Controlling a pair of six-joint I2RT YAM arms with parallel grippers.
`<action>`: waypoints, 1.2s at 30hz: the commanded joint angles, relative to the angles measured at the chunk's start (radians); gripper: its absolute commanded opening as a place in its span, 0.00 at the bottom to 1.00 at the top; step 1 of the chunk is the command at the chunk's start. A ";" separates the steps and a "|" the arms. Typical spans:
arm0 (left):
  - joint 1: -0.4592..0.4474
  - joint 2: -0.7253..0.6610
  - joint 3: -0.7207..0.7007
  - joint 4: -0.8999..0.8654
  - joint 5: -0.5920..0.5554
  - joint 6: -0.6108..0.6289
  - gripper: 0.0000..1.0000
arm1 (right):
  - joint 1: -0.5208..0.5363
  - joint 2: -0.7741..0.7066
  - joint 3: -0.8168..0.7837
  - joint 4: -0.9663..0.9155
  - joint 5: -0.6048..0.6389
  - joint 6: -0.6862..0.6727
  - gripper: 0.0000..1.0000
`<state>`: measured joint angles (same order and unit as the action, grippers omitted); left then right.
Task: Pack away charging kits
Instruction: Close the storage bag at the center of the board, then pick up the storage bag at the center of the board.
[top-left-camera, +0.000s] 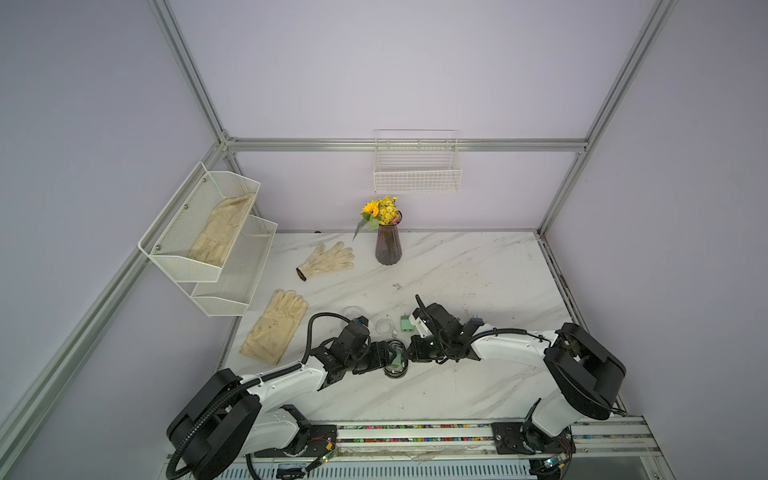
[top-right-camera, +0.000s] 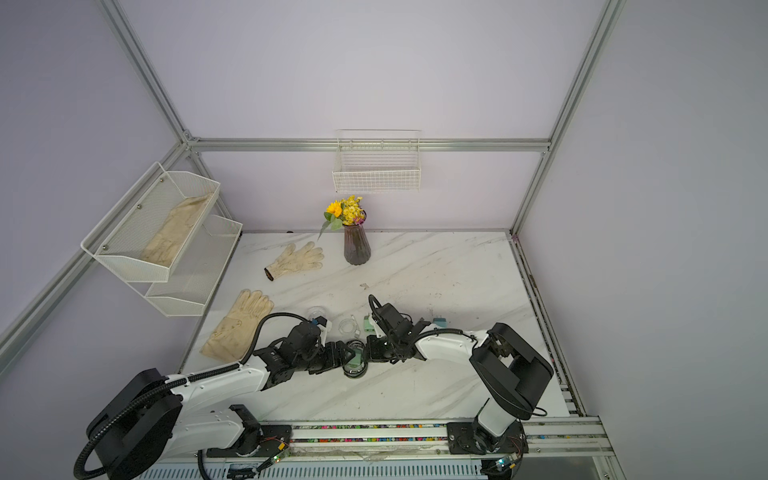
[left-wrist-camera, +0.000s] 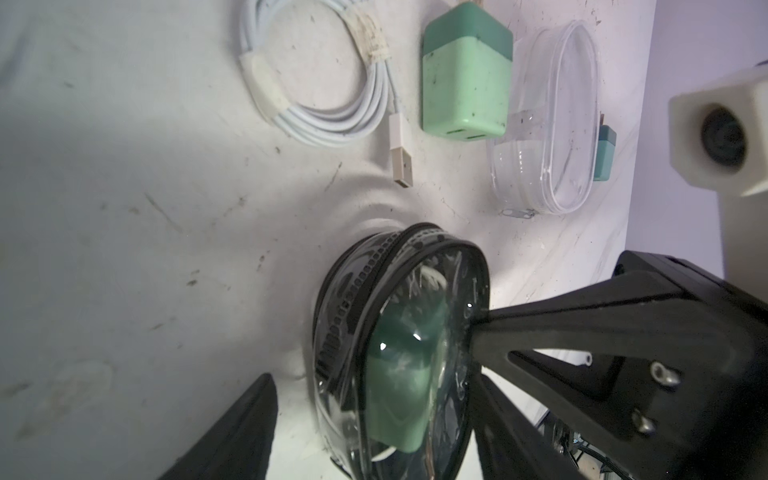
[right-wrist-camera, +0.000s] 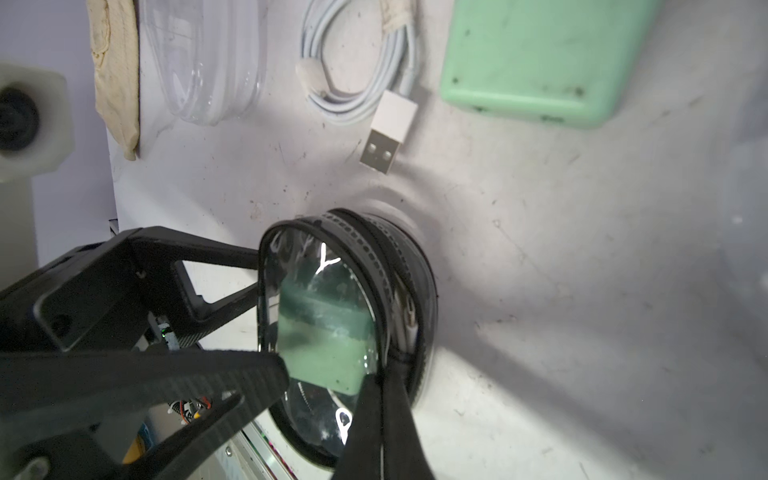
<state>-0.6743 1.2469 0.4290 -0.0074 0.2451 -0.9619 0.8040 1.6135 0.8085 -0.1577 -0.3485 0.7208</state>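
A black-rimmed clear case (top-left-camera: 398, 358) (top-right-camera: 355, 365) lies flat mid-table, with a mint-green charger (left-wrist-camera: 399, 399) and white cable inside. My left gripper (left-wrist-camera: 374, 399) is open and straddles it; one finger (left-wrist-camera: 245, 428) stands off the case and the other lies against its face. My right gripper (right-wrist-camera: 376, 382) is shut, with its tips pinched on the case's zip rim. Behind lie a coiled white cable (left-wrist-camera: 320, 83) (top-left-camera: 384, 325), a loose mint-green charger (left-wrist-camera: 465, 79) (right-wrist-camera: 540, 54) and an empty clear case (left-wrist-camera: 548, 124). A second clear case (top-left-camera: 352, 312) sits farther left and a blue charger (top-left-camera: 475, 321) to the right.
Two cream gloves (top-left-camera: 328, 259) (top-left-camera: 276, 328) lie on the left of the marble table (top-left-camera: 478, 270). A flower vase (top-left-camera: 388, 245) stands at the back. A wire basket (top-left-camera: 417, 174) hangs on the back wall. A two-tier mesh shelf (top-left-camera: 232, 270) on the left wall holds another glove.
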 joint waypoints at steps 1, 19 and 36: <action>0.007 0.008 -0.030 0.080 0.033 -0.017 0.73 | -0.010 -0.024 -0.015 -0.054 0.029 -0.002 0.00; -0.003 0.128 -0.030 0.212 0.108 -0.054 0.71 | -0.014 -0.021 -0.048 -0.070 0.077 -0.044 0.00; -0.031 0.270 -0.024 0.313 0.172 -0.114 0.63 | -0.016 -0.034 -0.052 -0.051 0.097 -0.054 0.00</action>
<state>-0.6907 1.4788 0.4278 0.3553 0.3916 -1.0546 0.7918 1.5875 0.7662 -0.1703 -0.2932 0.6788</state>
